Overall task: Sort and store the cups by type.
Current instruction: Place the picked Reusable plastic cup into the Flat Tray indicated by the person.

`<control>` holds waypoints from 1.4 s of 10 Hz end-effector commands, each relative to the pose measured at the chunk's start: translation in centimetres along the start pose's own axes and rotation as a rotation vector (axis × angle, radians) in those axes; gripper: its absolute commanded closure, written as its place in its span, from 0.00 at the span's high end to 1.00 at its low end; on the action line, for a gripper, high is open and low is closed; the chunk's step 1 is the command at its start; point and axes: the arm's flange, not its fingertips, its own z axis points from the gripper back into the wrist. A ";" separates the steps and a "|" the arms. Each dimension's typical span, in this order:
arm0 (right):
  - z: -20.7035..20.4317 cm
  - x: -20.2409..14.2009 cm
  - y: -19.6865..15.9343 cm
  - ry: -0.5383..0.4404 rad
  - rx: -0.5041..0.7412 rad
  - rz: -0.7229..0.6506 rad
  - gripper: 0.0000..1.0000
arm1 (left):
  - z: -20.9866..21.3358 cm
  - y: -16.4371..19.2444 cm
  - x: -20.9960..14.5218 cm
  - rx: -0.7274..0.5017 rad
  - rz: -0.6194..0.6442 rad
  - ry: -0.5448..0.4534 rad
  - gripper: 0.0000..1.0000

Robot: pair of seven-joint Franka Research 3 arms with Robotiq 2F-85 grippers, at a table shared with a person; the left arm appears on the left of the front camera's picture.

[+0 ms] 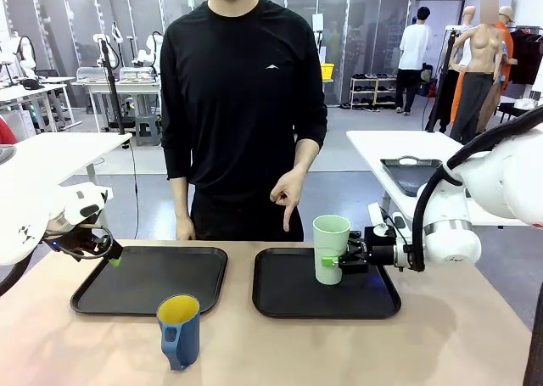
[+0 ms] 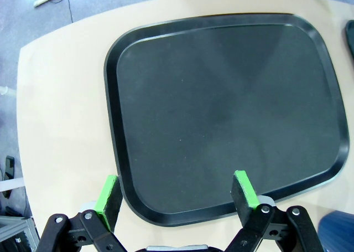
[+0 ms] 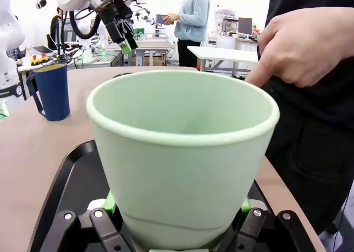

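Observation:
A tall mint-green cup (image 1: 331, 248) stands upright over the right black tray (image 1: 288, 299), and my right gripper (image 1: 333, 261) is shut on its lower part from the right. In the right wrist view the cup (image 3: 182, 152) sits between the green pads. Whether its base touches the tray I cannot tell. A dark blue mug (image 1: 179, 331) with a yellow inside stands on the table in front of the left black tray (image 1: 153, 280). My left gripper (image 1: 113, 257) hangs open over that tray's left edge, its green pads (image 2: 108, 196) wide apart above the tray rim (image 2: 113, 58).
A person in black stands at the far side, one hand (image 1: 287, 199) pointing down at the right tray, just behind the cup. The blue mug (image 3: 52, 91) stands off to the left in the right wrist view. Bare wooden table (image 1: 424, 344) lies in front of both trays.

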 end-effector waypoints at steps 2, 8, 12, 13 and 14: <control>-0.8 -1.1 -0.2 0.017 -0.046 0.000 0.98 | 0.1 0.2 0.0 0.002 -0.001 -0.002 1.00; 0.1 -0.4 0.8 0.020 -0.023 -0.001 1.00 | 0.1 0.2 0.0 0.002 -0.001 -0.002 1.00; 1.6 -0.2 1.3 0.038 -0.010 -0.018 1.00 | 0.1 0.2 0.0 0.002 -0.001 -0.002 1.00; 2.1 -0.2 1.3 0.030 -0.019 -0.018 1.00 | 0.1 0.2 0.0 0.002 -0.001 -0.002 1.00; 2.6 -0.1 1.4 0.027 -0.033 -0.017 1.00 | 0.1 0.2 0.0 0.002 -0.001 -0.002 1.00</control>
